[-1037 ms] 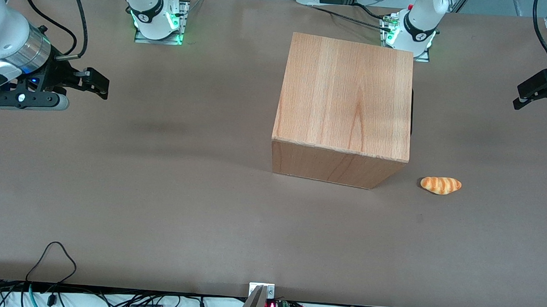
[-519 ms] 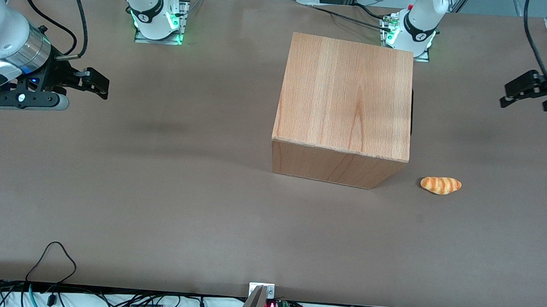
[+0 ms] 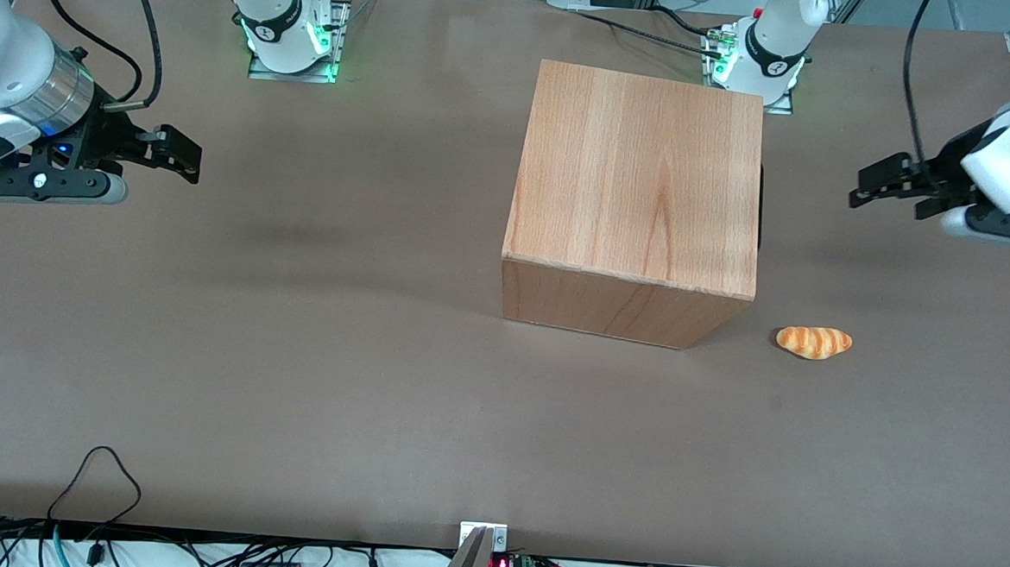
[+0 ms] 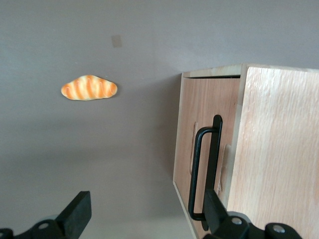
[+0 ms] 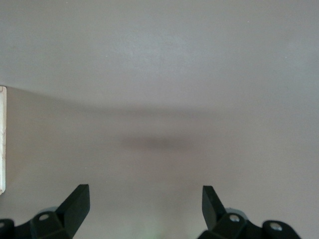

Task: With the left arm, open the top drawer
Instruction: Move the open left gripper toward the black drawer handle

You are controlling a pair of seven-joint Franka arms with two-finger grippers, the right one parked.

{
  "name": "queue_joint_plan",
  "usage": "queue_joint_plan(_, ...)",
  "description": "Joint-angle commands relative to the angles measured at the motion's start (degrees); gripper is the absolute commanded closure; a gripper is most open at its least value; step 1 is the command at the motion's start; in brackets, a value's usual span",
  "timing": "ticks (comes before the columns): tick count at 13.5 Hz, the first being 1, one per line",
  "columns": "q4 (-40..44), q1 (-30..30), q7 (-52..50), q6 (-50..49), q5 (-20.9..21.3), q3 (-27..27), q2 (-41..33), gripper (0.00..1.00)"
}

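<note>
The boxy wooden cabinet (image 3: 636, 178) stands on the table. Its front faces the working arm's end, so in the front view only a black sliver of handle (image 3: 761, 206) shows. The left wrist view shows the front panel (image 4: 199, 114) with black bar handles (image 4: 195, 169); the top drawer, the one nearest the cabinet's top face, looks closed. The left arm's gripper (image 3: 888, 204) hovers above the table in front of the cabinet, a short gap away. It is open and empty, also in the left wrist view (image 4: 146, 201).
A striped bread roll (image 3: 814, 342) lies on the brown table (image 3: 294, 350), nearer the front camera than the gripper and beside the cabinet's front corner. It also shows in the left wrist view (image 4: 89, 87).
The left arm's gripper has moved in from the table's working-arm end toward the cabinet's front. The cabinet and the bread roll have not moved.
</note>
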Motion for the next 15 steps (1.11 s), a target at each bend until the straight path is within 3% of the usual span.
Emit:
queue_joint_plan(1, -4.12, -0.03, -0.38, 2.85, -1.33, -0.86, -0.78, 0.0)
queue_joint_plan(8, -13.44, -0.03, -0.38, 11.2, -1.33, -3.5, -0.69, 0.0)
queue_joint_plan(15, -16.43, -0.03, -0.38, 13.32, -2.56, -4.47, 0.45, 0.0)
